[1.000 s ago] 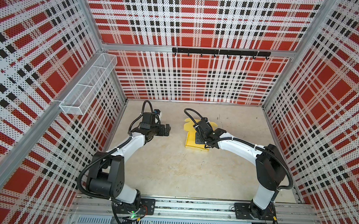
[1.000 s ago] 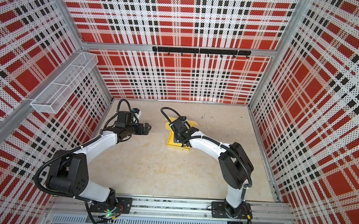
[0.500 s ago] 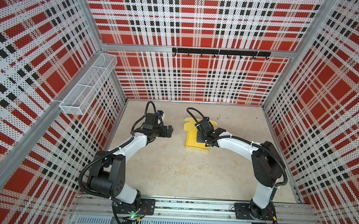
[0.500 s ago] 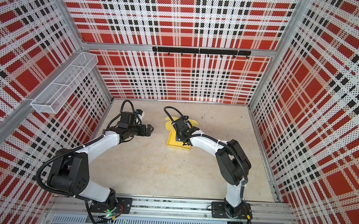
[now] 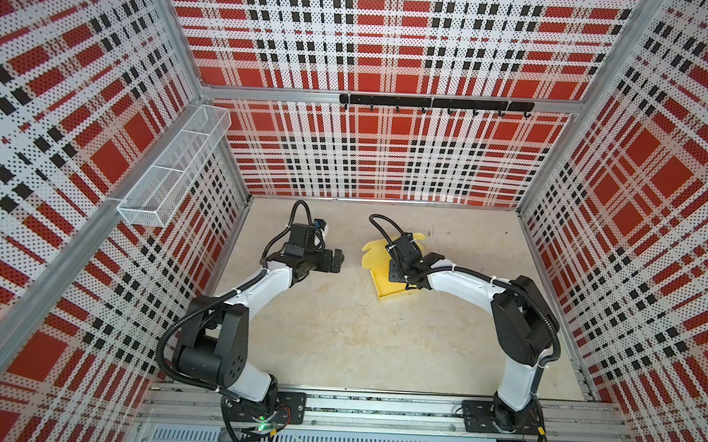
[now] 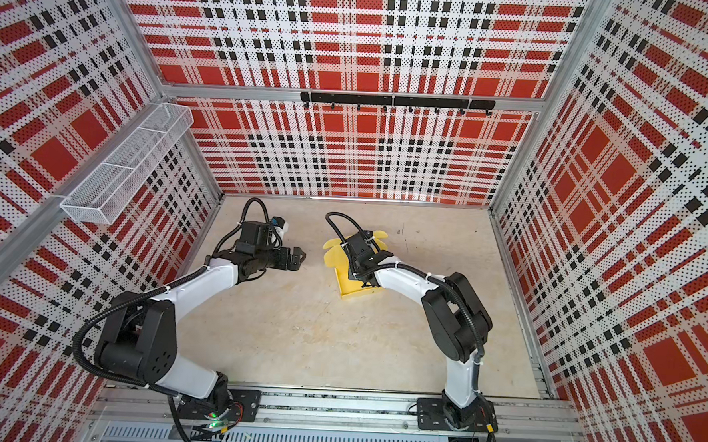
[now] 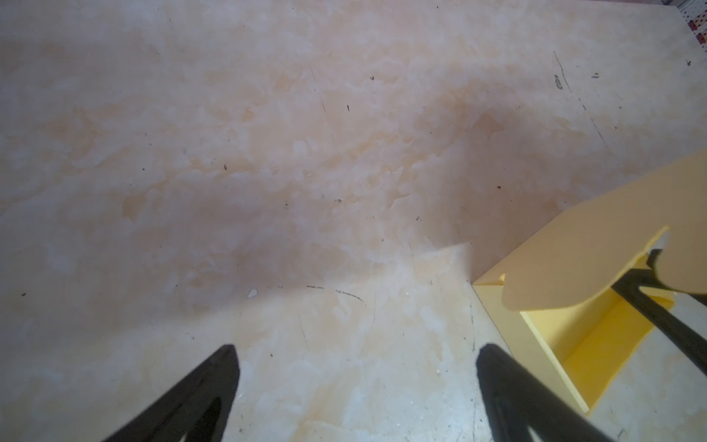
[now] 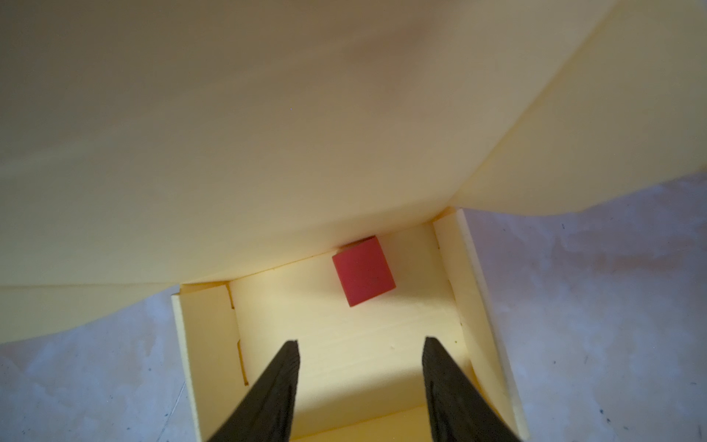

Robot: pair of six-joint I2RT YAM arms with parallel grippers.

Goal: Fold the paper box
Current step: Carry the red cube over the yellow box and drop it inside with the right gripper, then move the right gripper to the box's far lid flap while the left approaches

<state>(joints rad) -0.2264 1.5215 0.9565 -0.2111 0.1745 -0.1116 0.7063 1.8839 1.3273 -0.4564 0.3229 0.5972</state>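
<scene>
The paper box sits in the far half of the table, right of its middle: a shallow tray with its lid raised. The left gripper hovers near the tray's left side, fingers wide apart, empty. The right gripper reaches into the tray, fingers apart, gripping nothing. Beyond them a red square lies on the tray floor by the lid's fold

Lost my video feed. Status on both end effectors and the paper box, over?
Left end effector open, beside the paper box. Right end effector open, empty, tips inside it. Box half folded, lid flap up. Red square lying inside.
</scene>
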